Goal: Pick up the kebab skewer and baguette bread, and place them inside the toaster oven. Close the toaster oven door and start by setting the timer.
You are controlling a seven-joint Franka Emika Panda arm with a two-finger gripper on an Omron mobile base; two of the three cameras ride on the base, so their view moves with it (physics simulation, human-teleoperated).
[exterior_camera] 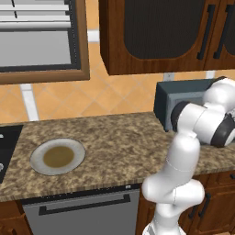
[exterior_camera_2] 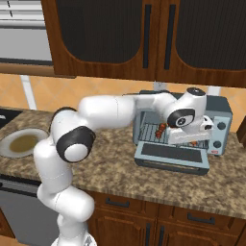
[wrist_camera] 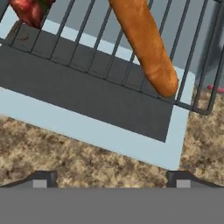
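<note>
A: How far along is it?
B: The smooth orange-brown baguette (wrist_camera: pixel 144 43) and the red-chunked skewer (wrist_camera: pixel 28 11) lie on the wire rack (wrist_camera: pixel 87 48) in the boxy blue-grey oven (exterior_camera_2: pixel 218 115), right on the speckled counter (exterior_camera_2: pixel 115 168).
A: And what's left?
B: The flat door (exterior_camera_2: pixel 172 156) hangs down; the timer looks unset. The pincer (wrist_camera: pixel 111 179) gapes, empty.

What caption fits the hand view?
Baguette and kebab lie on the oven rack, door down.
</note>
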